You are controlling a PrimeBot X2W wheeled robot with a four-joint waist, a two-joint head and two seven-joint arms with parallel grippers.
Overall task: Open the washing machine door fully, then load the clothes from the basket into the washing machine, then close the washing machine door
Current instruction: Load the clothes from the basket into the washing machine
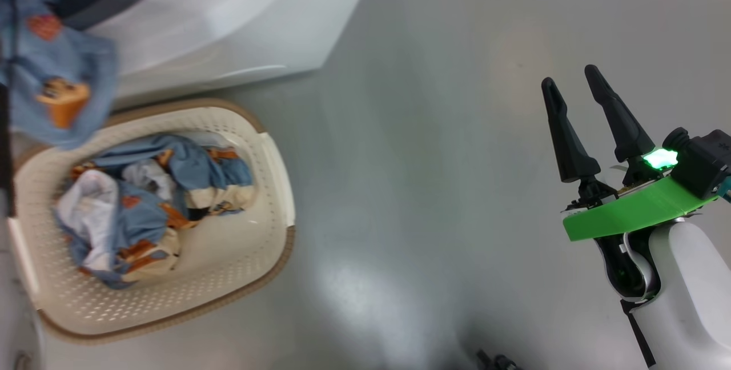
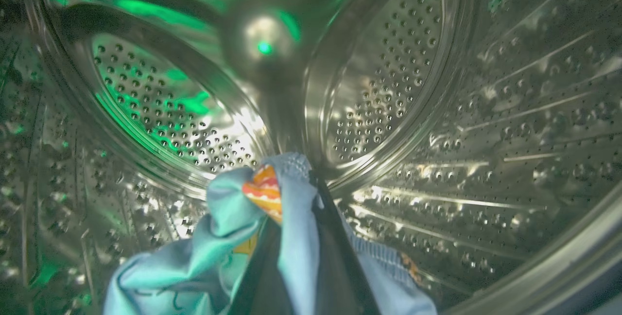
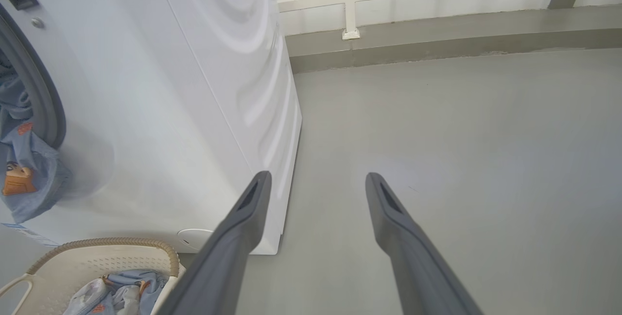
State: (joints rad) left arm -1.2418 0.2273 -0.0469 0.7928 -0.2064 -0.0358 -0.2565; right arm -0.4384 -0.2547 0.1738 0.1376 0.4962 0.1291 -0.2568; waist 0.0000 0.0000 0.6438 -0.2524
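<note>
Now pinches a light blue garment (image 2: 228,218) in the tightly closed left gripper (image 2: 301,183), inside the steel drum (image 2: 437,159) of the washing machine (image 1: 228,16). Lets the garment hang out of the opening at 10 o'clock in the head view. Holds the right gripper (image 1: 570,76) spread wide and empty over the floor (image 1: 428,159) at 3 o'clock. Shows the other clothes (image 1: 154,198) heaped in the basket (image 1: 228,278) at 8 o'clock, just beside the machine

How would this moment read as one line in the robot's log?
step: loading | left jaws: shut on blue garment, inside drum | right jaws: open, empty | basket: holds more clothes
</note>
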